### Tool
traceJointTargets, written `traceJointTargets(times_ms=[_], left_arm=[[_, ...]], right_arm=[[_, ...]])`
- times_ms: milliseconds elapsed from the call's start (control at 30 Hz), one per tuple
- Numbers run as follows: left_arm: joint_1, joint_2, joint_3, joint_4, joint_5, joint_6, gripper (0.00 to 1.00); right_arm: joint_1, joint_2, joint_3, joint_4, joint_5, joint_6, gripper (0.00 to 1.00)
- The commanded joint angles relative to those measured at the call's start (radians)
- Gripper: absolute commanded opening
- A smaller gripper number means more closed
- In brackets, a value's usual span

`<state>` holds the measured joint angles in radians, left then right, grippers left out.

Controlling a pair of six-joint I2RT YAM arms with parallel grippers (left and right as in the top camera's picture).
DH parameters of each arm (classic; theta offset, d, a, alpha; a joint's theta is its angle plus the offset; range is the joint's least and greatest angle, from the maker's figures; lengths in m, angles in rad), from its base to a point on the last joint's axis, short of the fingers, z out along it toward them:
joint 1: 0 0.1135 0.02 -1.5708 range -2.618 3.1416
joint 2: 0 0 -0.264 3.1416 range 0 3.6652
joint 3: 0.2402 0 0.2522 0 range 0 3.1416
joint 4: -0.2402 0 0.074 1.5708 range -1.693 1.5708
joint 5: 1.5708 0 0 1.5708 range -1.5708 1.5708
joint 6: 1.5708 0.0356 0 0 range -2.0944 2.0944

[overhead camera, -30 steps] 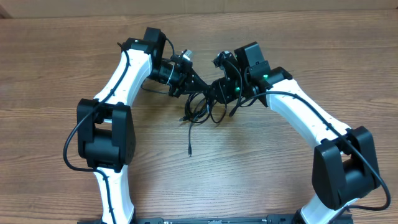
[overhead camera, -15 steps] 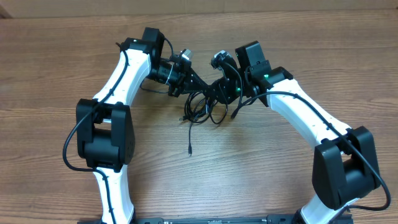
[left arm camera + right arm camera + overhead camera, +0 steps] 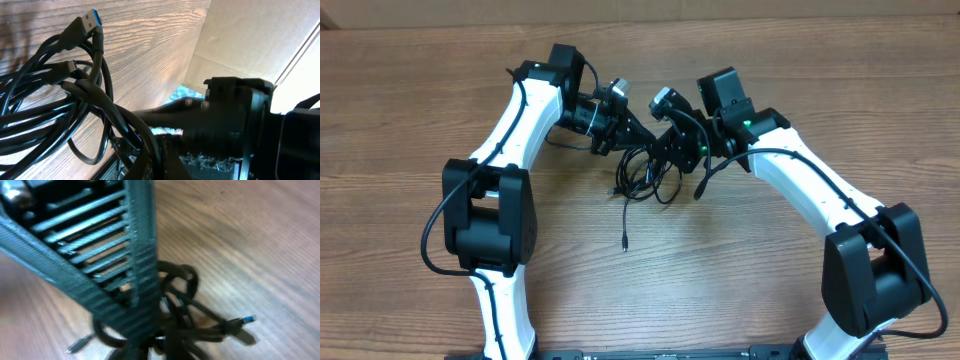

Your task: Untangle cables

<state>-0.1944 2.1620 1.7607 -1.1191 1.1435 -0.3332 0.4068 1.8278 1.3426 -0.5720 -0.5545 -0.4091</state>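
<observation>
Cables (image 3: pixel 642 178) bunched on table (image 3: pixel 420 100); left fingers (image 3: pixel 636 131), right fingers (image 3: pixel 142 255) at bunch

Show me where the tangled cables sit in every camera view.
Overhead: the cables sit at centre, just above the middle, with one strand trailing downward.
Left wrist: they fill the left half.
Right wrist: bottom centre.
Shared landmark: the blue-tipped plug, top left in the left wrist view and lower right in the right wrist view; too small to pick out overhead.
</observation>
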Motion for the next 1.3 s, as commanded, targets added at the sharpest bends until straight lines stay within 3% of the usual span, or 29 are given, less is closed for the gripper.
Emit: traceJointTargets(times_ms=[0, 200, 433, 700, 900, 1133, 1267], left_arm=[[-0.018, -0.011, 0.026, -0.002, 0.054, 0.027, 0.04], [-0.014, -0.011, 0.026, -0.002, 0.051, 0.028, 0.04], [-0.013, -0.011, 0.026, 0.006, 0.050, 0.102, 0.04], [-0.006, -0.011, 0.026, 0.009, -0.007, 0.102, 0.04], [-0.001, -0.011, 0.026, 0.001, -0.137, 0.111, 0.04], [0.000, -0.011, 0.026, -0.003, -0.172, 0.168, 0.04], [0.000, -0.011, 0.026, -0.003, -0.290, 0.177, 0.04]], right_arm=[[0.021, -0.002, 0.003, 0.013, -0.055, -0.011, 0.04], [0.010, -0.002, 0.003, 0.003, -0.066, -0.007, 0.04], [-0.071, -0.002, 0.003, -0.021, -0.284, 0.024, 0.04], [-0.140, -0.002, 0.003, -0.096, -0.289, 0.072, 0.04], [-0.201, -0.002, 0.003, -0.076, -0.288, 0.181, 0.04], [-0.259, -0.002, 0.003, -0.065, -0.270, 0.283, 0.04], [-0.275, -0.002, 0.003, -0.033, -0.271, 0.359, 0.04]])
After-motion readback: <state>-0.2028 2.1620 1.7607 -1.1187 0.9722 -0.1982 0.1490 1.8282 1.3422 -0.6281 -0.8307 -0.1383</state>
